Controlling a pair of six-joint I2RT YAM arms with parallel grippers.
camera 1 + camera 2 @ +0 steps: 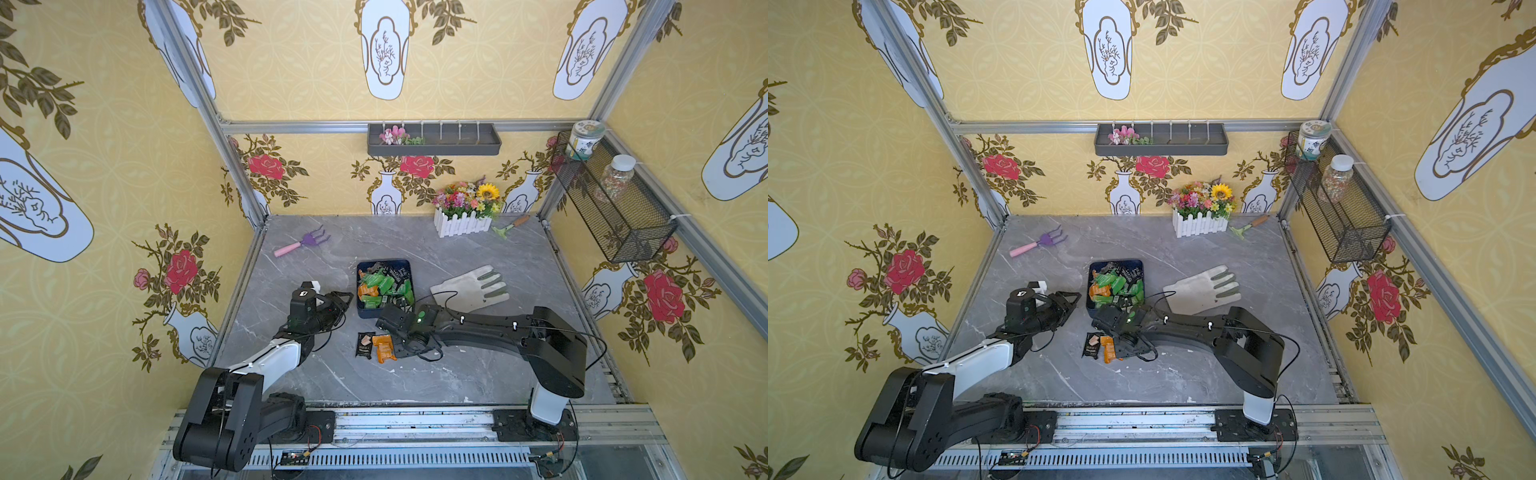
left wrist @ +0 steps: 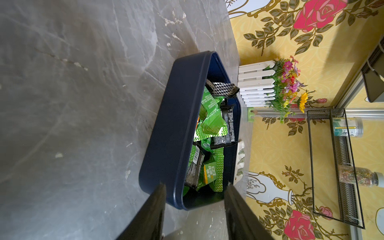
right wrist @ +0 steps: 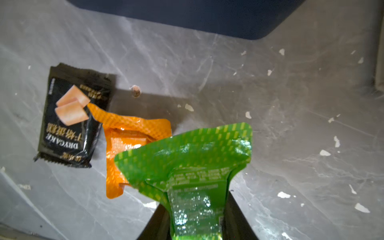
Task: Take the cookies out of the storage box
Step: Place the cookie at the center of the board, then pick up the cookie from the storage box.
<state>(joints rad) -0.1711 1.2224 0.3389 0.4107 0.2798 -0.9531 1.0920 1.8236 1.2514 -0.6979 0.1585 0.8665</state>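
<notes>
The right gripper [image 3: 195, 207] holds a green cookie [image 3: 187, 158] over the bench [image 3: 291, 124], beside two cookies [image 3: 133, 133] already outside the box [image 1: 365, 313]. The left gripper [image 2: 195, 185] is half open and empty, at the box's left wall.

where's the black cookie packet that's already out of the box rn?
In both top views the black packet lies on the table just robot-side of the storage box, touching the left edge of the orange packet.

Seemingly a lab booth: wallpaper panels [image 1: 291, 75] on aluminium framing [image 1: 291, 126] (a mounting rail [image 1: 415, 424] below).
</notes>
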